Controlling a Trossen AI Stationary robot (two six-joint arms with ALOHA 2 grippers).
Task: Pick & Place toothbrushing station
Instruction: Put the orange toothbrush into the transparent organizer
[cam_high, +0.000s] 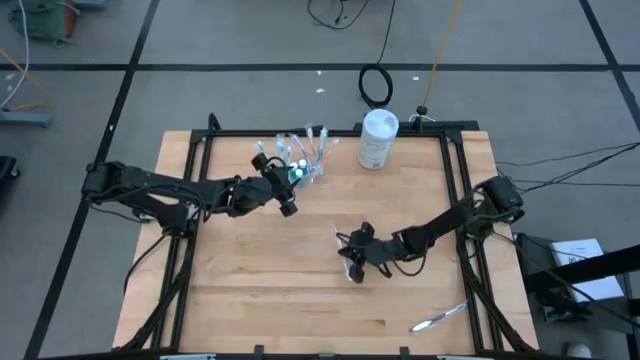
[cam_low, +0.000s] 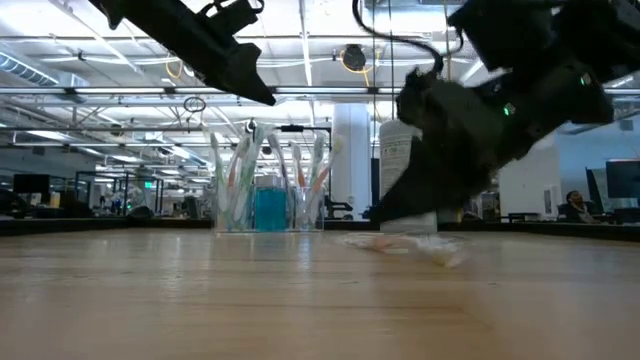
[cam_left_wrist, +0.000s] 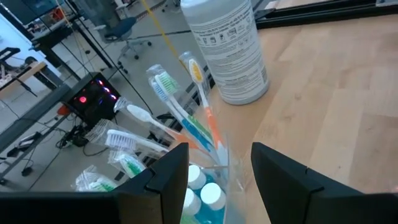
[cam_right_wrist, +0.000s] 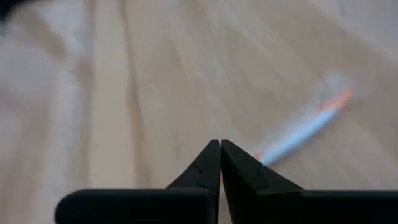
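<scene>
A clear plastic cup (cam_high: 305, 162) stands on its base at the table's far middle, holding several toothbrushes (cam_left_wrist: 186, 118) and small blue tubes with white caps (cam_left_wrist: 205, 199). It also shows in the low view (cam_low: 268, 205). My left gripper (cam_high: 290, 192) is open, just above and beside the cup on its near left; its fingers (cam_left_wrist: 168, 177) frame the cup's rim without touching. My right gripper (cam_high: 352, 265) is shut, low over the table's middle. A white, blue and orange toothbrush (cam_right_wrist: 305, 127) lies flat on the wood by its fingertips (cam_right_wrist: 214, 163) and also shows in the low view (cam_low: 405, 245). My right gripper's shut fingertips stand at one end of the lying toothbrush (cam_right_wrist: 261, 154), which runs out from behind one finger. I cannot tell whether they touch it.
A larger white cylindrical canister (cam_high: 377, 138) stands upright right of the cup, also seen in the left wrist view (cam_left_wrist: 227, 50). Another toothbrush (cam_high: 438, 318) lies near the table's front right edge. Bare wood spreads across the near left of the table (cam_high: 240, 290).
</scene>
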